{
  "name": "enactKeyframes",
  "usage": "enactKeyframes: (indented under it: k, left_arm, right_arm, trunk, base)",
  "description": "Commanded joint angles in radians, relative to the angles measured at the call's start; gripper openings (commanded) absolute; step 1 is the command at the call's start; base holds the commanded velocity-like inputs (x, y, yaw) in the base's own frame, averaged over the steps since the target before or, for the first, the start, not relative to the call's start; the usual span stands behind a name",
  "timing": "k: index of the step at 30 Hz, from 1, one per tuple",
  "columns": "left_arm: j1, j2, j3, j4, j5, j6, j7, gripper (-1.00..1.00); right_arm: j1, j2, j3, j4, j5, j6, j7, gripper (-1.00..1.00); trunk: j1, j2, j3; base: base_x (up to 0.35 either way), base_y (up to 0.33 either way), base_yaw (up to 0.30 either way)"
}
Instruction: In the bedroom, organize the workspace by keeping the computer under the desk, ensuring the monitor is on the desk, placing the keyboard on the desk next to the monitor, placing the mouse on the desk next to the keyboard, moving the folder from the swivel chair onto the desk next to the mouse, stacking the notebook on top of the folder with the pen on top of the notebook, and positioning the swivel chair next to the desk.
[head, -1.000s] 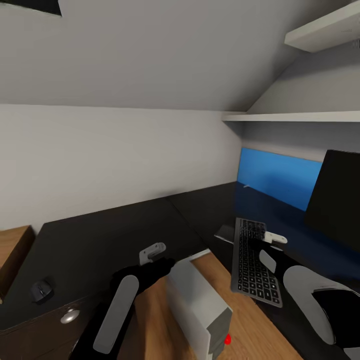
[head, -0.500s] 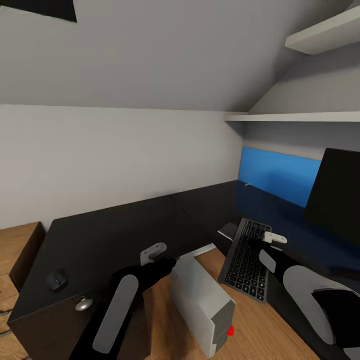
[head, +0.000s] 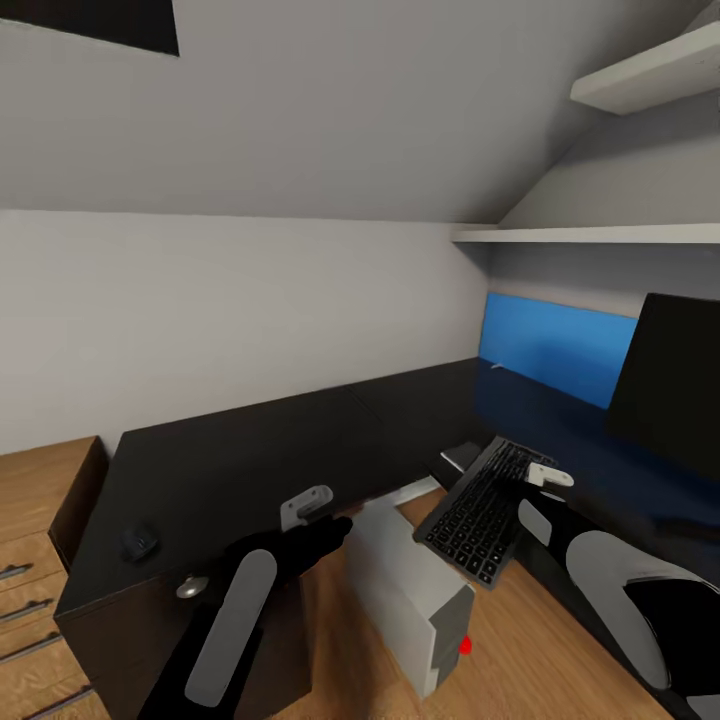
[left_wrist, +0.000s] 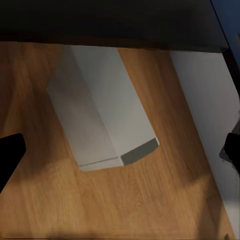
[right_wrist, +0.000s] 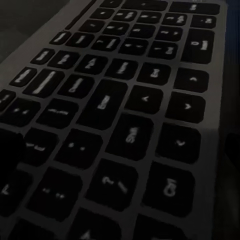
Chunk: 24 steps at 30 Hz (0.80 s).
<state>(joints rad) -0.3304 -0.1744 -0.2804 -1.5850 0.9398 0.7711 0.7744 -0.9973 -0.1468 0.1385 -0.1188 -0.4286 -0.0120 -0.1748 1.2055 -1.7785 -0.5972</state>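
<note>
1. Black keys crowd the right wrist view: the right jaws are clamped on the keyboard, gripping its right long side near the far end, so the board hangs from them in the air, tilted, its near end drooping toward the floor.
2. From those jaws the keyboard's long axis runs back toward the robot and a little to its left, out over the gap between the two wings of the surface. No part of it seems to be resting on the black top yet.
3. Just beyond and to the right of the right jaws stands the monitor, upright on the surface in front of the blue back panel. The landing spot, I'd judge, lies straight ahead of the jaws beside that screen, so the move is a short push forward and a levelling-out.
4. The left jaws hang spread apart and carry nothing, over the inner edge of the left wing; in the left wrist view the computer stands on the wood floor below them.
5. That grey tower sits in the knee-space between the wings, at the surface's edge rather than fully under it.
6. Well off to the left, the mouse lies on the left wing near its front corner, nearer the left arm.
</note>
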Motion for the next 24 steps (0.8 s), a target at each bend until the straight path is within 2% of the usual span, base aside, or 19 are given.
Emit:
enactKeyframes:
  k: [1, 14, 24]
  left_arm:
    - [-0.001, 0.0, 0.0, -0.001, 0.01, 0.001, 0.01, 1.0]
    - [-0.001, 0.0, 0.0, 0.002, 0.011, 0.002, 0.009, 1.0]
    - [-0.001, 0.0, -0.002, 0.002, 0.011, 0.002, 0.01, 1.0]
  right_arm:
    - [0.0, 0.0, 0.01, 0.007, -0.017, -0.002, -0.005, 1.0]
    - [0.0, 0.0, 0.009, 0.0, -0.014, -0.01, -0.003, 1.0]
    - [0.0, -0.001, 0.009, -0.004, -0.015, -0.012, -0.003, 1.0]
  trunk:
    - [0.0, 0.0, -0.001]
    - [0.0, 0.0, -0.001]
    - [-0.039, 0.07, 0.03]
  base:
    - [-0.219, 0.08, 0.0]
    - [-0.041, 0.011, 0.0]
    - [0.0, 0.0, 0.0]
